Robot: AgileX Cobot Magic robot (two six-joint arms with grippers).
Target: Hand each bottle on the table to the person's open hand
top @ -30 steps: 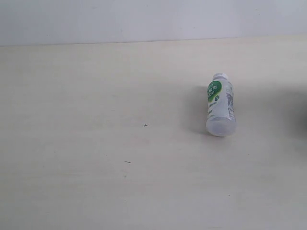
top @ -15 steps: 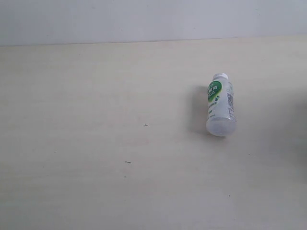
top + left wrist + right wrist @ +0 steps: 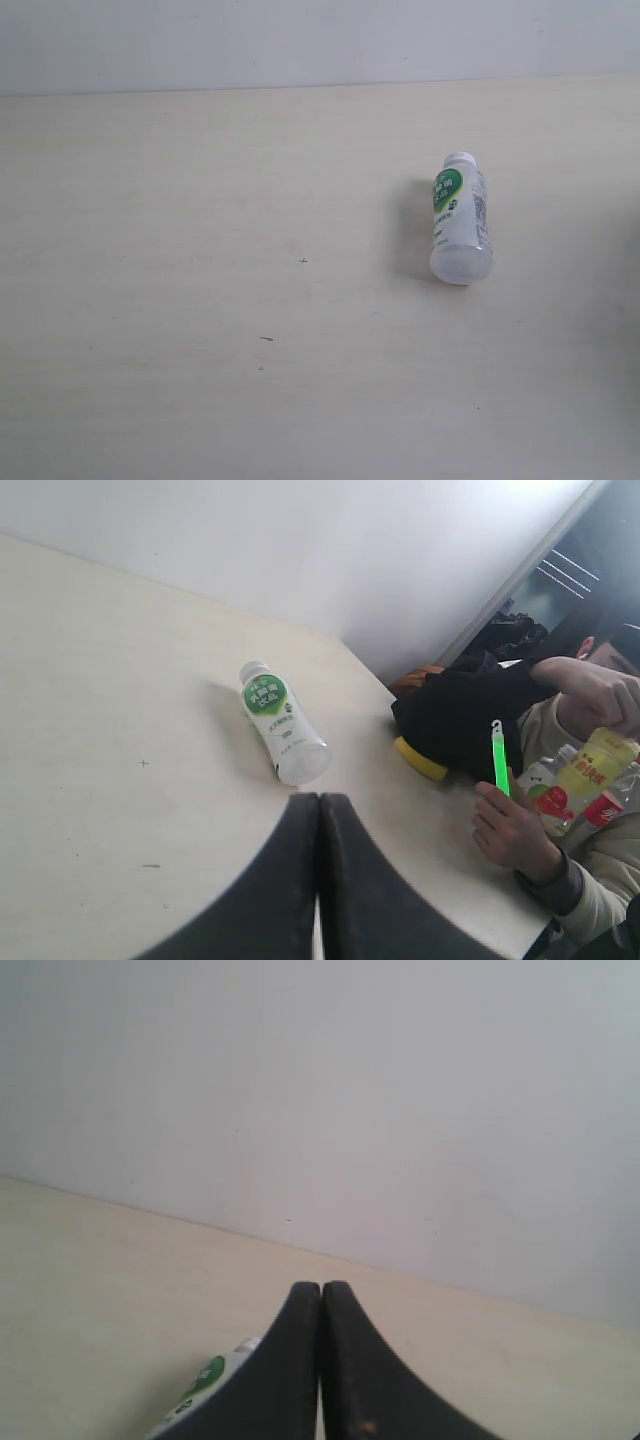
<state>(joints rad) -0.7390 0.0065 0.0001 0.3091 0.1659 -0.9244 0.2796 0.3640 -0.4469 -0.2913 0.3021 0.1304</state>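
Got the left gripper (image 3: pixel 318 802) pressed flat together, nothing btwn the tips. Same w/ the right gripper (image 3: pixel 321 1288), squeezed tight on air. Just past both, looking at one white bottle (image 3: pixel 460 222) w/ a green mark, lying on its side on the table (image 3: pixel 200 300) (right half of the exterior view), cap end toward the wall (image 3: pixel 300 40). Further out in the left wrist view, spotting a person's hand (image 3: pixel 515 832) at the table edge gripping a green stick (image 3: pixel 497 758), other bottles (image 3: pixel 585 780) bunched by the arm
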